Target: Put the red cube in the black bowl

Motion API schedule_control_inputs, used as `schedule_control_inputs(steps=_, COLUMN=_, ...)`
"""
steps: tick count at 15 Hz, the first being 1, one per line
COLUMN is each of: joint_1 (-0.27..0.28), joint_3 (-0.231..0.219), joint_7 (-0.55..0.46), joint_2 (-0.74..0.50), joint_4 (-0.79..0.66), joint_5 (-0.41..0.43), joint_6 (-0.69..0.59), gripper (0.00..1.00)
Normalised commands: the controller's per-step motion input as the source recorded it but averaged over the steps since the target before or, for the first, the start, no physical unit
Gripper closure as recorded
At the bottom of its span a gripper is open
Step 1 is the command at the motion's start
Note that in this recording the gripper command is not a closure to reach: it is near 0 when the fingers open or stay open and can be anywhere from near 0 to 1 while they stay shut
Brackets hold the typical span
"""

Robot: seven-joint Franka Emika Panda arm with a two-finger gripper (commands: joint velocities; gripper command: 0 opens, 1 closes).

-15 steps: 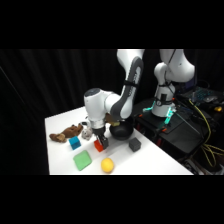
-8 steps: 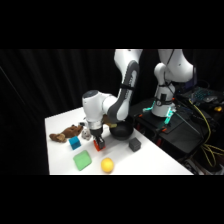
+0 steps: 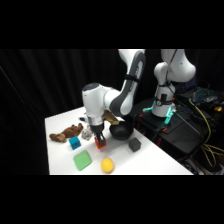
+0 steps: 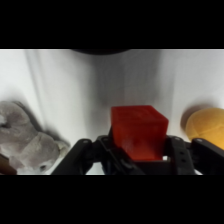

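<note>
The hand (image 3: pixel 100 141) has closed and risen a little over the last second, having hung lower and nearer the black bowl (image 3: pixel 121 131) before, and it now sits low around the red cube (image 4: pixel 137 131). In the wrist view the cube fills the space between the black fingers (image 4: pixel 181 154), which stand close against its two sides; I judge the hand clenched on the cube, or within a hair of it (the contact faces themselves are hidden behind the linkage). In the side view the cube shows as a red patch right at the fingertips, seemingly just lifted off the desk. The bowl lies just beyond the hand on its far side, toward the arm's base, near but not touching, and its dark rim peeks in at the top of the wrist view. Close to one side of the hand sits a yellow ball (image 4: pixel 206 127), and to the other side a grey plush toy (image 4: pixel 25 135); a blue cube (image 3: pixel 75 143), a green block (image 3: pixel 82 160) and a dark grey cube (image 3: pixel 134 144) lie round about, none touching the hand. The slight rise means the grasp is over and the lift is the step in hand; what remains is a lift high enough to clear the bowl's rim, a short carry and a release.
</note>
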Motion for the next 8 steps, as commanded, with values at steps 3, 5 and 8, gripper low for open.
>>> schedule_control_inputs(steps=3, joint_1=-0.004, joint_3=-0.050, joint_7=0.01, joint_2=-0.68, joint_4=-0.24, joint_5=0.016, joint_6=-0.42, gripper=1.00)
schedule_control_inputs(steps=5, joint_1=-0.057, joint_3=-0.022, joint_7=-0.08, joint_2=-0.65, joint_4=-0.26, joint_5=0.031, joint_6=-0.36, gripper=1.00)
schedule_control_inputs(steps=8, joint_1=-0.066, joint_3=-0.027, joint_7=-0.10, joint_2=-0.57, joint_4=-0.36, joint_5=0.019, joint_6=-0.19, gripper=1.00)
